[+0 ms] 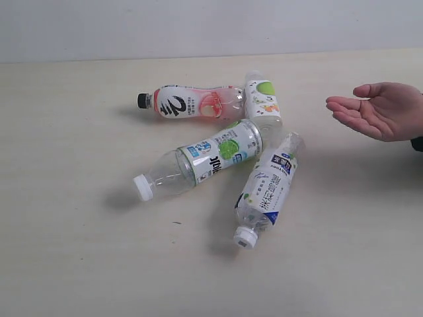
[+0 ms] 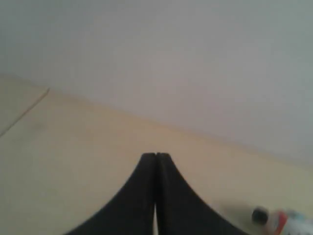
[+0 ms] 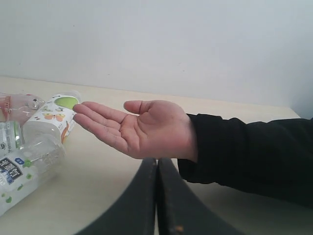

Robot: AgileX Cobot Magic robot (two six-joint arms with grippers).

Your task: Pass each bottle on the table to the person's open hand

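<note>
Clustered in the middle of the exterior view, on a broad pale beige wood-grain table (image 1: 79,251): four small clear plastic bottles, all lying on their sides. Uppermost, a pink-red bottle with a black cap (image 1: 192,104), cap pointing to the left of the frame, base up against a white-capped bottle with a green-and-orange printed label (image 1: 263,100) lying nearly upright in the frame, cap toward the top. Just below these, a white-capped bottle with a blue-and-green label (image 1: 215,155), slanting from its cap at lower left up to its base by the green-labelled one; touching or not, hard to tell. To the lower right, a white-capped bottle with a white-and-dark-blue label (image 1: 268,188), cap toward the bottom of the frame, base toward the upper right. At the right edge, apart from the cluster, a bare light-skinned open hand (image 1: 373,109), palm up, fingers together and pointing left, held above the table, with a black sleeve (image 3: 244,152) behind the wrist. In the right wrist view, at bottom centre, the right gripper (image 3: 157,161), black jaws pressed together and holding nothing, just under the palm in the frame. In the left wrist view, the left gripper (image 2: 155,156), likewise pressed together and empty, over bare table, with the black cap blurred at the lower right corner. Behind everything, a plain pale grey wall (image 1: 198,26).
</note>
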